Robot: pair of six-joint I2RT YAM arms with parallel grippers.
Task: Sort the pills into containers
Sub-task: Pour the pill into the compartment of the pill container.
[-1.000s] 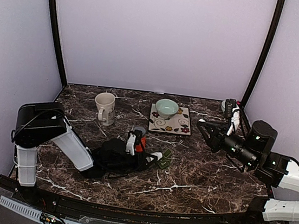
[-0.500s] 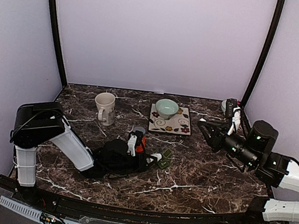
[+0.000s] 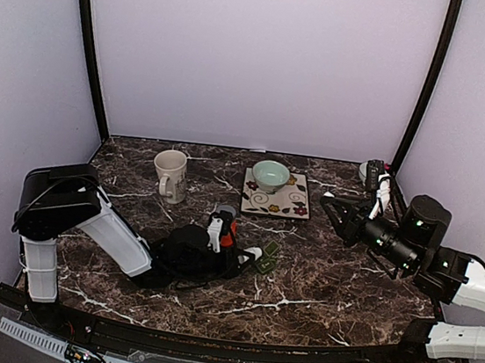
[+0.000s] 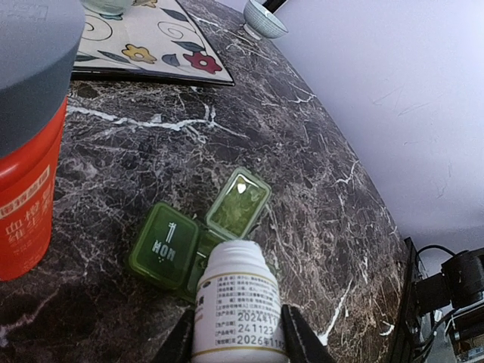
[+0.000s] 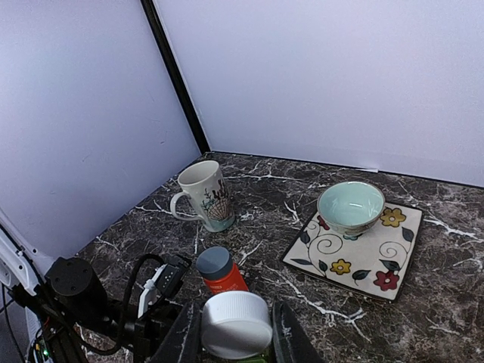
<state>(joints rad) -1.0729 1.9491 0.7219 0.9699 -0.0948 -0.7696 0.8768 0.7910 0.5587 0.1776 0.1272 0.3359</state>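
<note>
left arm [image 3: 116,239] has edged left; left pincer [image 4: 240,334] grips white bottle [image 4: 236,291], pill-box [image 4: 168,243] just beyond.

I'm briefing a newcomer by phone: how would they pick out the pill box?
Find the flowered square tile at the back of the dark marble table, then come forward to the orange bottle. Just right of it lies the pill box: small, flat, see-through green, MON on one lid, far lower than that bottle.

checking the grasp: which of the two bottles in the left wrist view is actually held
The white bottle with the printed label, between the left gripper's fingers. The orange bottle with the grey cap stands free on the table beside it.
</note>
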